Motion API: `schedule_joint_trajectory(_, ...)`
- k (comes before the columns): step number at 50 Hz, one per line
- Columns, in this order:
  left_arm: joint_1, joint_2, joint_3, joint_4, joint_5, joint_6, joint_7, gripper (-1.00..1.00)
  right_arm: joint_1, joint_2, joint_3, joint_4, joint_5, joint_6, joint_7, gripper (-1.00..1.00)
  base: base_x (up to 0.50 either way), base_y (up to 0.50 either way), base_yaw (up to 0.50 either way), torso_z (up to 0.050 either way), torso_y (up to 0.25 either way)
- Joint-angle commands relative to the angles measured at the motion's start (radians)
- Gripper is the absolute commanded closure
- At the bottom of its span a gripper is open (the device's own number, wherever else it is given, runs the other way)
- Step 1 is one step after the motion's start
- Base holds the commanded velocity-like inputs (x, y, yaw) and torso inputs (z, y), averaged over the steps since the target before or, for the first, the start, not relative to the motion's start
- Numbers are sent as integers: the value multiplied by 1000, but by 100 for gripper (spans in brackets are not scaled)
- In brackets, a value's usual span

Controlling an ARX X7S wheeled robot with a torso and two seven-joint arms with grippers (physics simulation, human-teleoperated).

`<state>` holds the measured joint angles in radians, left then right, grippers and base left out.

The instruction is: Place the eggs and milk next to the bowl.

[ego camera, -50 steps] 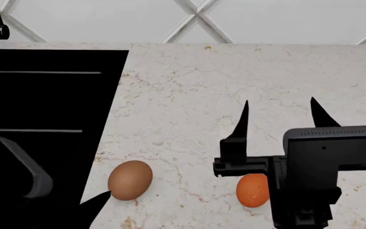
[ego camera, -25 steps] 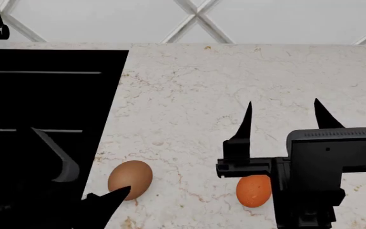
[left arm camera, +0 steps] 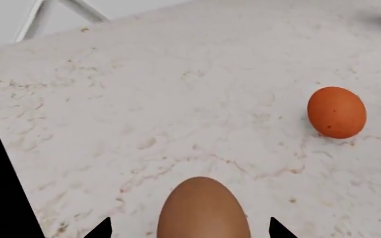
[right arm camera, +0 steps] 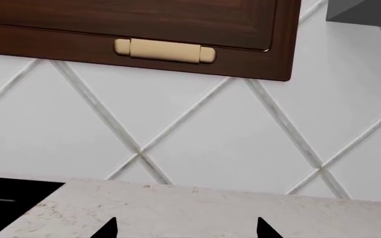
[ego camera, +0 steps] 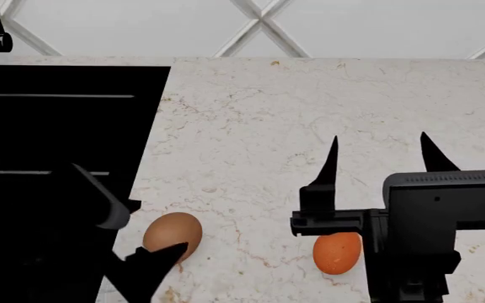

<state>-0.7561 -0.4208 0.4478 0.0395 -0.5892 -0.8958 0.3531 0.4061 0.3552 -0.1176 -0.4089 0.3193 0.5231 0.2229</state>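
Marble counter [ego camera: 251, 113] gives you open room beyond both eggs. Your left gripper [left arm camera: 189, 232] is spread, tips either side of the brown egg [ego camera: 172, 235], just beside the black sink [ego camera: 57, 126] edge. Your right gripper [ego camera: 379, 158], jaws apart, hangs above the orange egg [ego camera: 336, 252].

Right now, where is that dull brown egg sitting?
In the head view, the dull brown oval egg lies on the pale marble counter near its left edge, beside the black sink, with the left pincer just in front of it.
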Motion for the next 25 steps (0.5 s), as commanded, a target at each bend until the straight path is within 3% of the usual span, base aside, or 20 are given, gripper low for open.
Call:
schedule_joint_trajectory(1, -17, 39, 11, -94, 36, 52, 58, -100, -1, -14, 27, 25, -19, -15, -21, -100, 0, 0, 0, 0, 0)
schedule_joint_trajectory(25, -21, 64, 50, -197, 60, 107, 94, -100, 18, -15, 5, 63, -26, -27, -20, -100, 0, 0, 0, 0, 0)
